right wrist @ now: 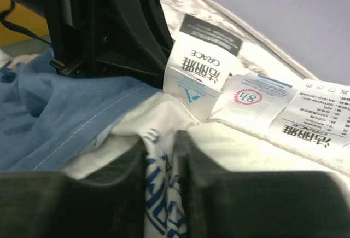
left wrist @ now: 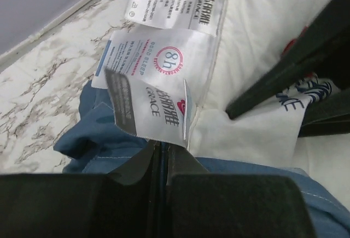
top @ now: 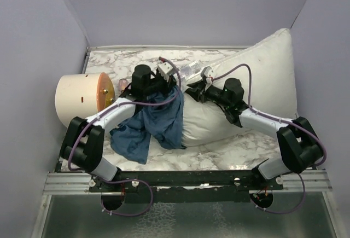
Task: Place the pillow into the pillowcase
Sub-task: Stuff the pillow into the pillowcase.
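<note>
Top camera is showing me the pillow (top: 268, 68) lying slantwise on the table (top: 219, 156). It is running from the middle up to the far right corner and leaning on the right wall. The pillowcase (top: 150, 123) is hanging over the pillow's left end and spilling onto the table in a blue heap. Most of the pillow is sitting outside it. Both arms are reaching in and meeting close together at that left end. A cream drum (top: 82, 98) is lying on its side at the left edge, well apart from the pillow.

Left wrist camera is looking at the left gripper (left wrist: 159, 151). Its jaws are pressing together with blue cloth bunching on both sides, so they are pinching the pillowcase. Just past the tips, the pillow's tags (left wrist: 164, 85) are sticking up from its seam.

Right wrist camera is showing the right gripper (right wrist: 165, 139) with its jaws a little apart. A white fold (right wrist: 164, 183) with blue letters is sitting in the gap. I cannot tell if the jaws are squeezing it, or if it is part of the pillowcase.
</note>
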`<state>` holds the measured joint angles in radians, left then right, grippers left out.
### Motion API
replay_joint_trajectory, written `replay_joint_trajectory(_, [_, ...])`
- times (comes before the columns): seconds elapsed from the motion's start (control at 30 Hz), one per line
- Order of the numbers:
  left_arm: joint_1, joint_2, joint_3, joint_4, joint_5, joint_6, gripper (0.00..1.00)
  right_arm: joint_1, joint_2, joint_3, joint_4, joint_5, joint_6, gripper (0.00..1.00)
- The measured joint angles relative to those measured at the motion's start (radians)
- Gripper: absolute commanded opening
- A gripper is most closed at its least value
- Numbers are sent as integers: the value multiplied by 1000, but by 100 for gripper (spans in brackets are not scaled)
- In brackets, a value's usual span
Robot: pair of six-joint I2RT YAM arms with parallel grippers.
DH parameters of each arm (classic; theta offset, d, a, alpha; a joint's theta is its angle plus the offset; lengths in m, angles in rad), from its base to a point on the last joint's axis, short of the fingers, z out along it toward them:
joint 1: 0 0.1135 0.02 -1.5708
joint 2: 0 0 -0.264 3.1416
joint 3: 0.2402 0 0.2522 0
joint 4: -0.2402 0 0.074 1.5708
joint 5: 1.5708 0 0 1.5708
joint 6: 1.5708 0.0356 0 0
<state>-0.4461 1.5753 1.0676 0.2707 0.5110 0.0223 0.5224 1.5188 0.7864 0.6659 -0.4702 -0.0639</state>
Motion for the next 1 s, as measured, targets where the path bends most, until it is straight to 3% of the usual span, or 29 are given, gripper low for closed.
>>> replay_joint_trajectory(0.1, [-16, -106, -149, 118, 0, 43, 0, 2, -65, -40, -20, -73, 10, 58])
replay_joint_trajectory(0.2, [-24, -171, -185, 165, 0, 68, 0, 2, -123, -34, -76, -116, 17, 73])
replay_joint_trajectory(0.43, [-26, -184, -181, 166, 0, 79, 0, 0, -226, 168, -414, -120, 12, 98])
replay_joint_trajectory(0.7, [-3, -169, -85, 92, 12, 124, 0, -58, -183, 545, -730, -5, -75, 100])
replay_joint_trajectory(0.9, [16, -129, 43, -8, 42, 185, 0, -203, 57, 924, -988, -18, -114, 99])
replay_joint_trajectory(1.0, [23, -100, 98, -38, 56, 211, 0, -212, 194, 1106, -1126, -40, -139, 99])
